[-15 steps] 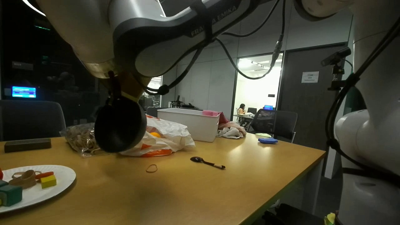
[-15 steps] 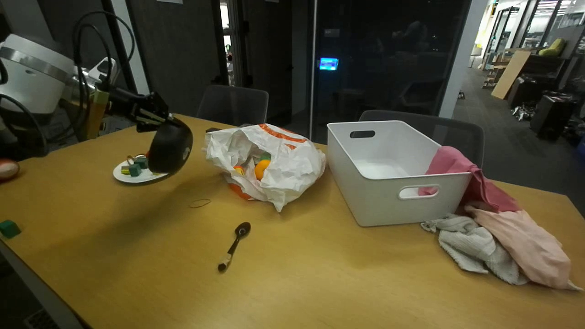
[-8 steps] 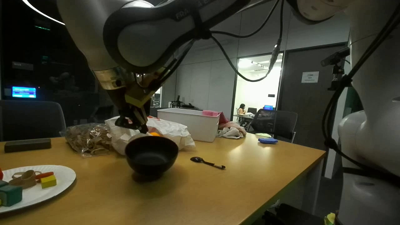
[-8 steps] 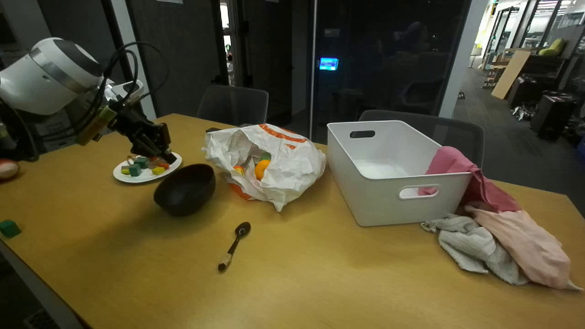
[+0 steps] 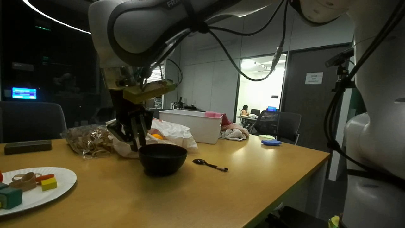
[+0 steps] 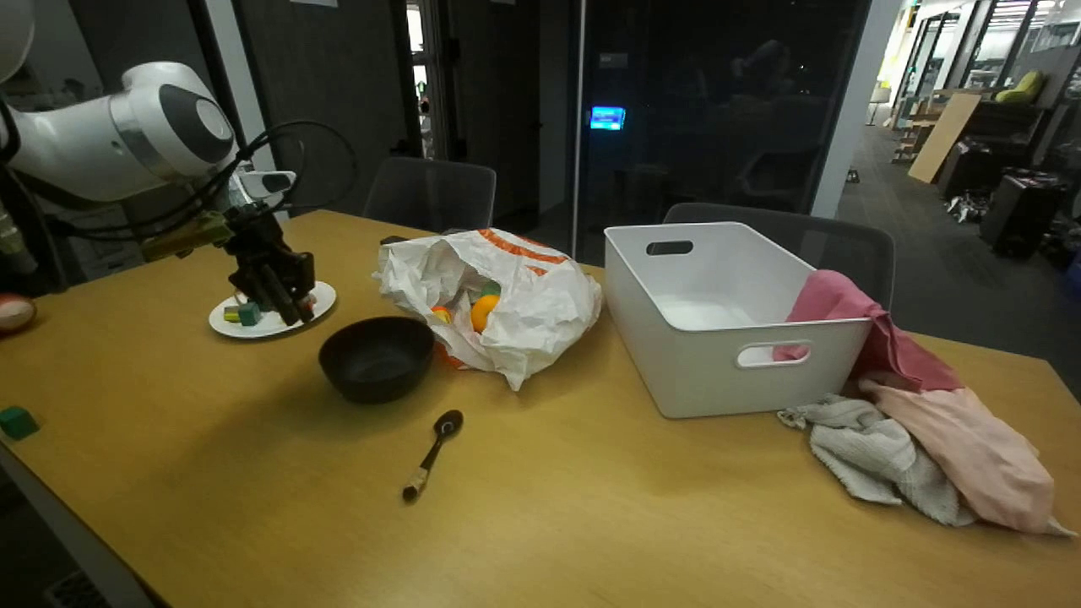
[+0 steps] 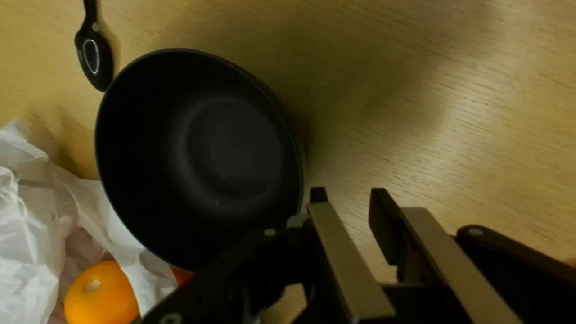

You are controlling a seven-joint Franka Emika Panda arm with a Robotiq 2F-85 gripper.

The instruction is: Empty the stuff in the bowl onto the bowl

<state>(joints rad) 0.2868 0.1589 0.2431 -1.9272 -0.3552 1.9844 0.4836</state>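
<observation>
The black bowl (image 5: pixel 163 160) stands upright on the table in an exterior view; it also shows in an exterior view (image 6: pixel 377 361) and in the wrist view (image 7: pixel 234 148), where its inside looks empty. My gripper (image 5: pixel 137 147) is beside the bowl's rim, pointing down; in the wrist view its fingers (image 7: pixel 345 198) are apart with only table between them, just outside the rim. The white paper plate (image 5: pixel 67 179) holds a yellow block (image 5: pixel 49 183), green blocks (image 5: pixel 12 198) and tan and orange pieces. In an exterior view the gripper (image 6: pixel 294 317) partly hides the plate (image 6: pixel 253 334).
A white plastic bag (image 6: pixel 540 312) with an orange (image 6: pixel 484 312) lies close to the bowl. A black spoon (image 6: pixel 433 456) lies near it. A white bin (image 6: pixel 718 371) with cloths (image 6: pixel 954 439) stands farther off. A loose green block (image 6: pixel 17 422) lies at the table edge.
A second ago my gripper held the bowl raised and tipped. Half a second ago the bowl was tilted and apart from the gripper. It now stands level, farther right in both exterior views.
</observation>
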